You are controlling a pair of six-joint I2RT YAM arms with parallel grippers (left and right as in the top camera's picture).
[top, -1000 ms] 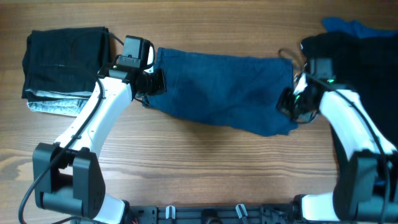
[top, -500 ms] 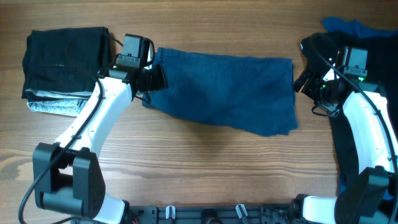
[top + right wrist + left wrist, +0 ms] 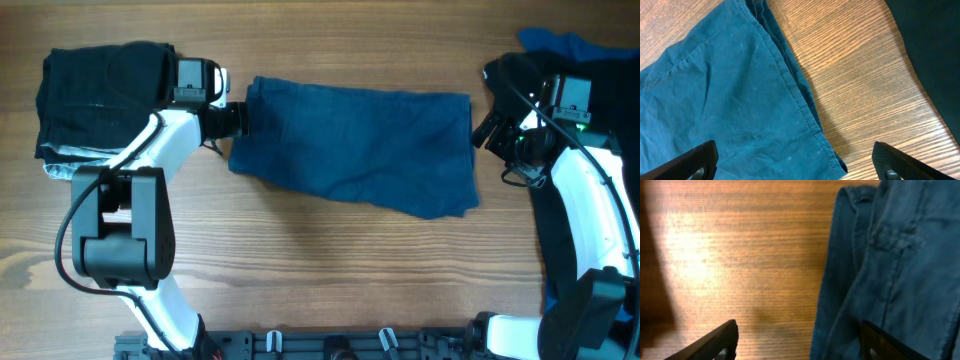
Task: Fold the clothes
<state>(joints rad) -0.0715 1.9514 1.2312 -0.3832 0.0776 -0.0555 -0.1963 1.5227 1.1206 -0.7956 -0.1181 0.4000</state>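
The dark navy-blue garment (image 3: 360, 145) lies flat on the wooden table as a long folded band. Its left hem (image 3: 850, 280) and right hem (image 3: 795, 95) show in the wrist views. My left gripper (image 3: 240, 118) sits at the garment's left edge and is open. In its wrist view (image 3: 799, 342) one finger is over bare wood and the other over the cloth, with nothing gripped. My right gripper (image 3: 486, 133) hangs just off the garment's right edge, wide open (image 3: 795, 159) above the hem and holding nothing.
Folded clothes are stacked at the far left, black (image 3: 105, 95) on top of light grey (image 3: 75, 172). A loose pile of black (image 3: 600, 90) and brighter blue (image 3: 565, 45) clothes fills the right edge, under and behind the right arm.
Both grippers have opened and let go of the navy garment. The right arm rose and drew back to the right. The left arm pulled back to the left.
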